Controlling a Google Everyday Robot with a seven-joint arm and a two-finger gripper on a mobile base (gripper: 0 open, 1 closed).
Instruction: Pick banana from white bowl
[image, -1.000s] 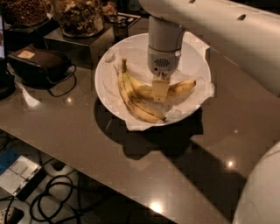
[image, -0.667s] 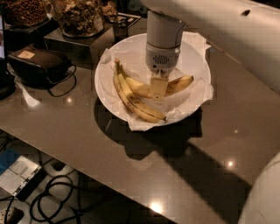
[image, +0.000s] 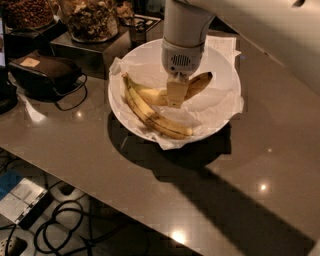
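Dim overhead light, table (image: 75, 150) glints, dark shadow below the white bowl (image: 228, 70), tool (image: 176, 101) low inside it.

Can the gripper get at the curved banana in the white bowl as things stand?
Yes: the gripper already holds the banana in the white bowl, nothing covering it, though the slimmer banana lies close beside.
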